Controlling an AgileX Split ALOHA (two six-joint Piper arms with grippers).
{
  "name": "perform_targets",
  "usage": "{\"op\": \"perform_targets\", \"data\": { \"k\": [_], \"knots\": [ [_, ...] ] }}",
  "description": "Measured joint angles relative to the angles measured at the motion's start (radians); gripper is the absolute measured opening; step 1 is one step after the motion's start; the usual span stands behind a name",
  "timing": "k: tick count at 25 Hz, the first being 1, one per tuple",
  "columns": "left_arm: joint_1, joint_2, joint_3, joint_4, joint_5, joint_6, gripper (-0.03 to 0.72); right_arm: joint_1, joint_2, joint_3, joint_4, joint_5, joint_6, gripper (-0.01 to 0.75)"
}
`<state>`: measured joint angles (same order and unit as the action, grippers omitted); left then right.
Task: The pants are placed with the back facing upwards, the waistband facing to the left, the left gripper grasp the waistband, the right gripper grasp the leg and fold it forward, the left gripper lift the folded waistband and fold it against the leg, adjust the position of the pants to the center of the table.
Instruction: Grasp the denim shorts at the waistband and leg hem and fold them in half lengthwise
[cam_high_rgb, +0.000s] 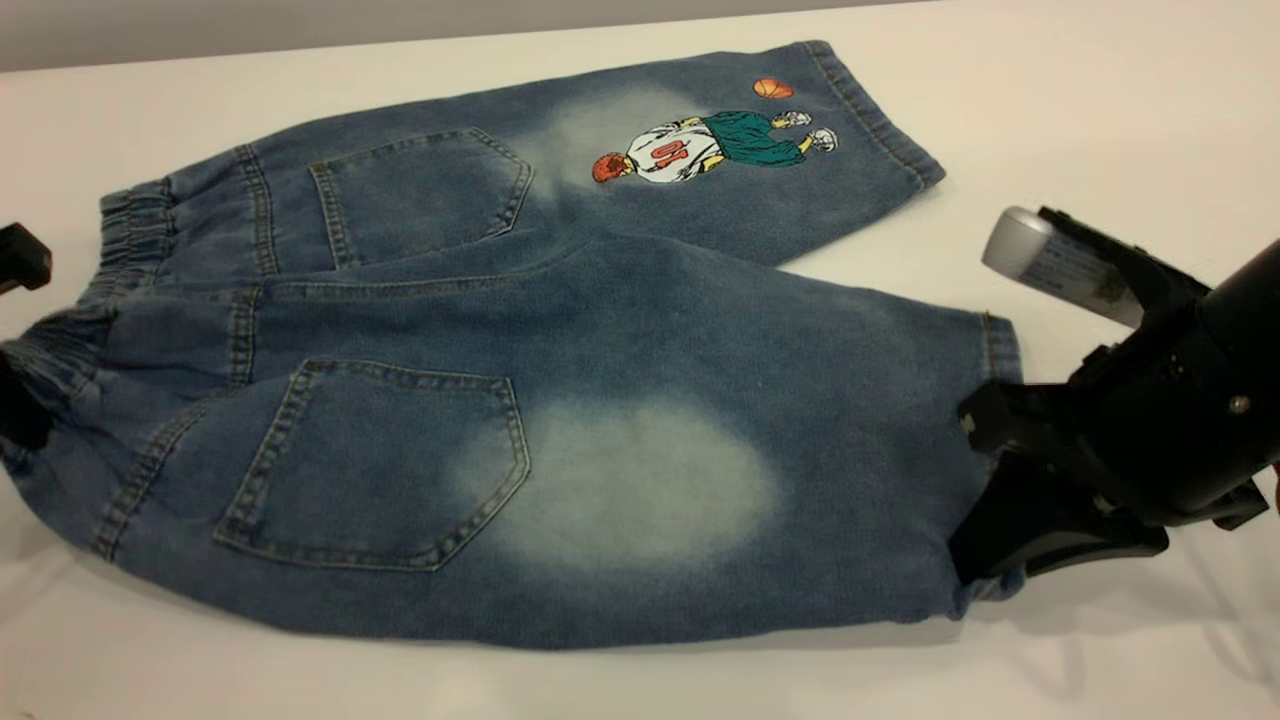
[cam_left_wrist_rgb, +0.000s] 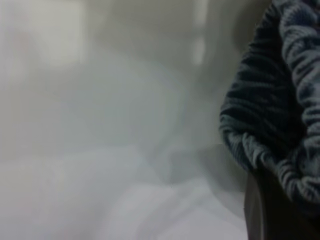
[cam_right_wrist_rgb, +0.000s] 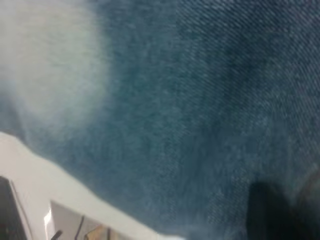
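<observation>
The blue denim pants (cam_high_rgb: 520, 330) lie back up on the white table (cam_high_rgb: 1080, 120), with the ruched waistband (cam_high_rgb: 130, 235) at the left. At the far left edge my left gripper (cam_high_rgb: 20, 392) is shut on the near part of the waistband (cam_left_wrist_rgb: 295, 100), which bunches over its black finger (cam_left_wrist_rgb: 270, 210). The plain leg (cam_high_rgb: 690, 480) with the pale oval lies nearest the camera. My right gripper (cam_high_rgb: 985, 482) is clamped on that leg's hem at the right. Denim (cam_right_wrist_rgb: 190, 110) fills the right wrist view, with one dark finger (cam_right_wrist_rgb: 272, 212) on it.
The other leg, with the basketball-player print (cam_high_rgb: 700, 150), stretches toward the far right of the table. Bare tabletop shows in front of the pants and to the right, behind my right arm (cam_high_rgb: 1200, 400).
</observation>
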<state>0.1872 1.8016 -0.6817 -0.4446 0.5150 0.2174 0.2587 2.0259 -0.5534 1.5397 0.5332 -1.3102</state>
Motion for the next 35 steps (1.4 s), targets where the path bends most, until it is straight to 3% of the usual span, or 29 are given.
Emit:
{"op": "perform_targets", "data": {
  "k": [6, 18, 29, 35],
  "knots": [
    [0.000, -0.013, 0.015, 0.000, 0.122, 0.013, 0.089, 0.000, -0.091, 0.016, -0.186, 0.012, 0.185, 0.013],
    [0.000, -0.296, 0.064, 0.013, 0.195, -0.015, 0.089, 0.000, -0.368, 0.006, -0.405, 0.054, 0.488, 0.013],
    [0.000, -0.483, 0.064, -0.084, 0.239, -0.010, 0.089, 0.000, -0.410, -0.272, -0.431, 0.193, 0.622, 0.013],
    [0.000, -0.491, 0.064, -0.135, 0.236, -0.004, 0.089, 0.000, -0.410, -0.419, -0.448, 0.176, 0.668, 0.015]
  ]
}}
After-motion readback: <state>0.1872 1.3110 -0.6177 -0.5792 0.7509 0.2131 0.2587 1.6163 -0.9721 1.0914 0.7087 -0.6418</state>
